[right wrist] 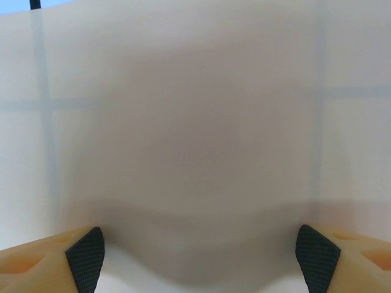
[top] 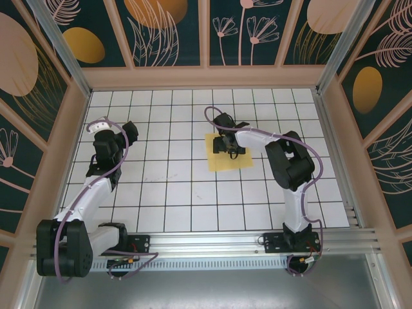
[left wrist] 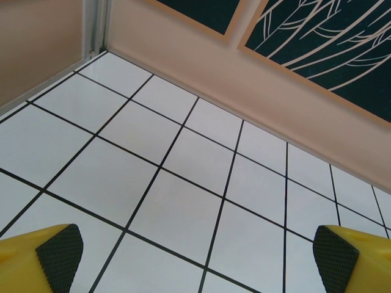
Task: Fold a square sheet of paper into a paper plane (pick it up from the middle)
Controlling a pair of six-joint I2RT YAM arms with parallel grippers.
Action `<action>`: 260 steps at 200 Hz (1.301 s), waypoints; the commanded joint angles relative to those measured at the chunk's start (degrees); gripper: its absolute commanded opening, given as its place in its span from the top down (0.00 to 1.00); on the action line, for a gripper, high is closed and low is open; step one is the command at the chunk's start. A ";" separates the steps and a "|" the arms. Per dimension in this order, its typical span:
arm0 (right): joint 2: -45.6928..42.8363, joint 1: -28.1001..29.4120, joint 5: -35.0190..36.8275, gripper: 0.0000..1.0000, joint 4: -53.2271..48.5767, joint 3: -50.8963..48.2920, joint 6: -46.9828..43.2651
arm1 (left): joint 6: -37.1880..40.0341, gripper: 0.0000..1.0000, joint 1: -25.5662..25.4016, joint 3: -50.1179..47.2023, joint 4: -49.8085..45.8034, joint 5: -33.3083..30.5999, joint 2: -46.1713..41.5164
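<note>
**Sitting low over the paper, your right hand has its fingers apart**

Your right hand [top: 226,149] is down over the paper [top: 222,162], a yellow square lying flat on the counter [top: 174,187]. From above, the hand covers the sheet's middle, with yellow showing on all sides of it, most of it on the side nearer the arm's base. The arm reaches to it from that base with the elbow bent.

In the right wrist view, the right hand [right wrist: 201,256] is very close to the paper [right wrist: 195,122]. The sheet looks pale and blurred there, and faint grid lines show through it. The black pads [right wrist: 85,253] sit at the two lower corners, wide apart, with the sheet spanning the gap between them. A soft curved shadow lies on the paper just ahead of the fingers. You cannot tell from these views whether the pads touch the sheet.

Your left hand [top: 131,131] is well apart from the paper, off to its left, raised above the counter. In its own wrist view the left hand [left wrist: 195,253] is spread wide, its pads [left wrist: 60,253] at the lower corners with nothing between them. Ahead of it are bare counter [left wrist: 177,207] tiles and, beyond them, the wall [left wrist: 269,91].
</note>
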 commanded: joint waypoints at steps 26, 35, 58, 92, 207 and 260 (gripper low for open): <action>3.53 -0.35 -3.74 0.19 -1.29 -3.40 -0.26 | -0.93 0.01 0.33 1.74 -0.35 0.37 0.40; 3.13 -0.41 -4.11 0.21 -1.15 -3.20 -0.24 | -1.01 0.01 0.33 1.74 -0.35 0.44 0.40; 1.53 -0.46 -6.54 0.32 -0.18 -2.89 0.04 | -1.23 0.01 0.33 1.74 -0.20 1.08 0.49; -4.27 -0.54 -12.82 0.55 6.40 -5.46 1.85 | -1.42 0.02 0.33 1.83 -0.85 8.74 1.72; -16.05 -5.76 -44.92 0.71 33.61 -19.81 13.13 | -14.17 0.11 -5.97 -0.27 12.88 32.15 15.72; -11.96 -8.41 -47.11 0.72 29.96 -20.44 9.78 | -18.72 0.29 -14.28 0.91 19.37 33.22 22.70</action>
